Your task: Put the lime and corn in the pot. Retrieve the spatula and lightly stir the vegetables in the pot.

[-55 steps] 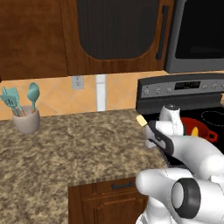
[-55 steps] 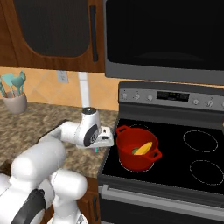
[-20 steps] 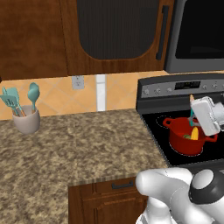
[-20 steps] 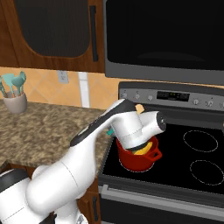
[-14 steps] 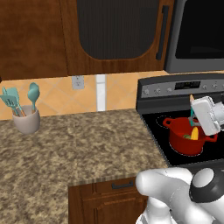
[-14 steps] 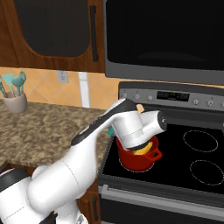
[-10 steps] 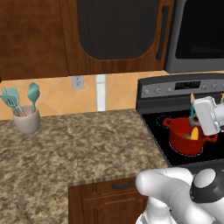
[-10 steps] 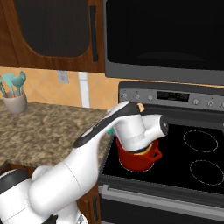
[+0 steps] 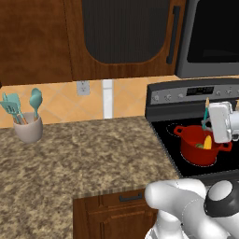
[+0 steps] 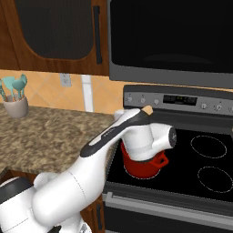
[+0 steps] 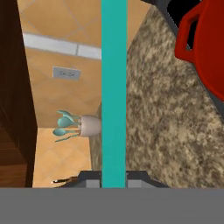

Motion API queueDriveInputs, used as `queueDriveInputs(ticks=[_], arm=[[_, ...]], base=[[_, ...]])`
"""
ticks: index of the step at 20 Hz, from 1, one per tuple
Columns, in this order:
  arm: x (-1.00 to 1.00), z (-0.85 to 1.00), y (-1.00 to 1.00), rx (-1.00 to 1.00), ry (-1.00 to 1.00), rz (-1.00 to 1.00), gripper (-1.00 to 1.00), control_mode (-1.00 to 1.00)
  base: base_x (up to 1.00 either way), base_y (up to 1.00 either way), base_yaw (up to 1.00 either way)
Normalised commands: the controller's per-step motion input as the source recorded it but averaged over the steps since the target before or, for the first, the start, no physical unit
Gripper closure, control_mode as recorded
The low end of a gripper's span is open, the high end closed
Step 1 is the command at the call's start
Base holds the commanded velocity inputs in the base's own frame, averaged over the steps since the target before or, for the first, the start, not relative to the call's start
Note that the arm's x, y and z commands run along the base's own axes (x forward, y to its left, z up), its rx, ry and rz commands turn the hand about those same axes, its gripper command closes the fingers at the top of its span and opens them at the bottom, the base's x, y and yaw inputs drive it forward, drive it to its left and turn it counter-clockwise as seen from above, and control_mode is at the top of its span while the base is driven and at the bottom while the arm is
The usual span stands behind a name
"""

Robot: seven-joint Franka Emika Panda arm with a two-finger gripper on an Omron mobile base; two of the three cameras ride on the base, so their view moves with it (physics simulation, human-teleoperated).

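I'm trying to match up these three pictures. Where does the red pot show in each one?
Left base view: the red pot sits on the stove at the right, beside the white hand.
Right base view: its lower part shows under the arm, centre.
Hand view: upper right corner.
Shared landmark: the beige cup.

So the speckled granite tabletop (image 9: 84,154) runs off to the left of the end effector (image 9: 220,122), butting right up against the black stovetop (image 10: 214,173). Sitting on the stovetop, directly under the end effector, is the red pot (image 9: 201,148). Way over on the far left of the tabletop, well apart from the end effector, there's a beige cup (image 9: 29,129) stuffed with teal utensils (image 9: 18,105), back near the wall.
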Motion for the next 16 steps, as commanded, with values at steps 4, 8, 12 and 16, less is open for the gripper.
queueDriveInputs(ticks=[4, 8, 12, 16], arm=[[0.01, 0.04, -0.01, 0.04, 0.05, 0.0, 1.0, -1.0], [0.0, 0.0, -0.01, 0.03, 0.0, 0.0, 1.0, -1.0], [0.06, 0.04, -0.03, 0.17, 0.02, -0.02, 1.0, -1.0], [0.11, 0.14, 0.0, 0.37, 0.09, -0.09, 1.0, -1.0]], base=[[0.0, 0.0, 0.0], [0.0, 0.0, 0.0], [0.0, 0.0, 0.0], [0.0, 0.0, 0.0]])
